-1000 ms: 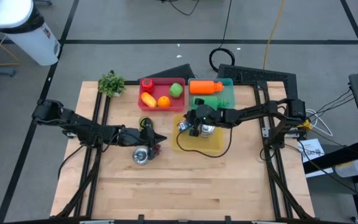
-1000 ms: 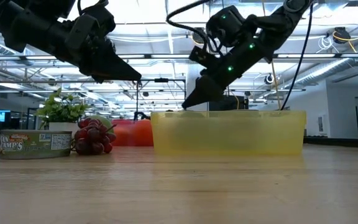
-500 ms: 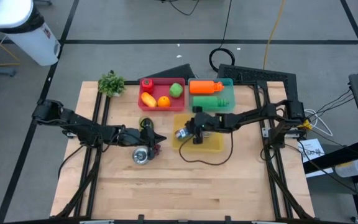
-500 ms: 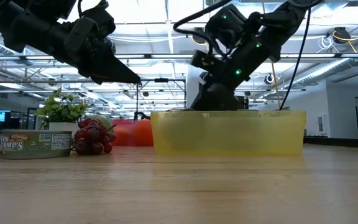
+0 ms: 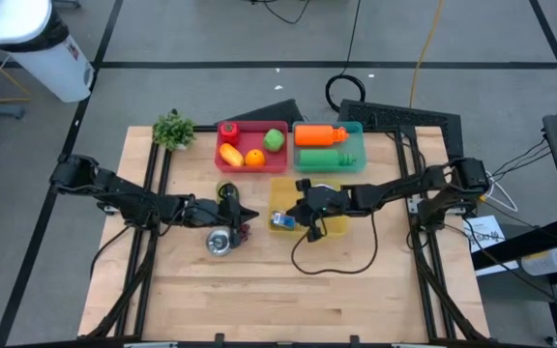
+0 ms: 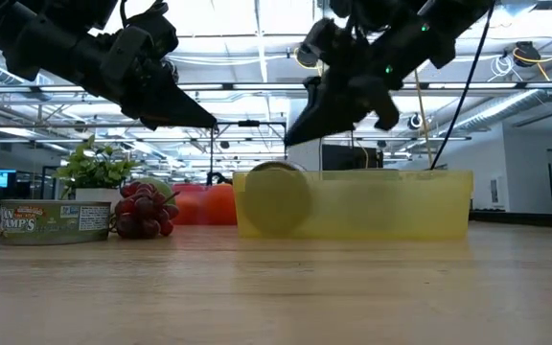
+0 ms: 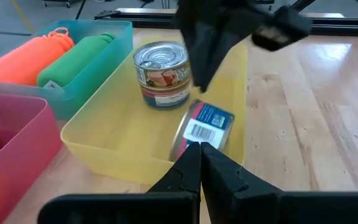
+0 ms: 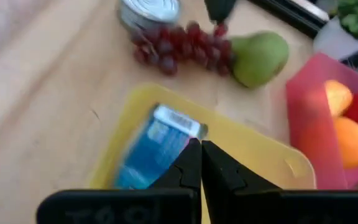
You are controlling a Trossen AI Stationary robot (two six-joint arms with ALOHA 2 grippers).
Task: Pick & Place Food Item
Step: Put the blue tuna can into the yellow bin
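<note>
Yellow plastic framed the action from above: the yellow bin lay mid-table, and a blue-labelled can now lay on its side at the bin's end nearest the left arm, where half a second earlier the right gripper had been lower over that spot. The right gripper hung just beside the can with its fingers pressed together, holding nothing. The left gripper, also pinched closed and empty, waited over the grapes and a tin on the bare wood.

At table height, the can's round end showed through the bin's wall, resting on the floor of the bin, with the right gripper lifted clear above the rim.

From the left wrist, the fallen can lay apart from an upright can inside the bin.

From the right wrist, the can sat directly beyond the closed fingertips, apart from them.

Judged from this, the can had been nudged over rather than picked, so a grasp was yet to come.
</note>
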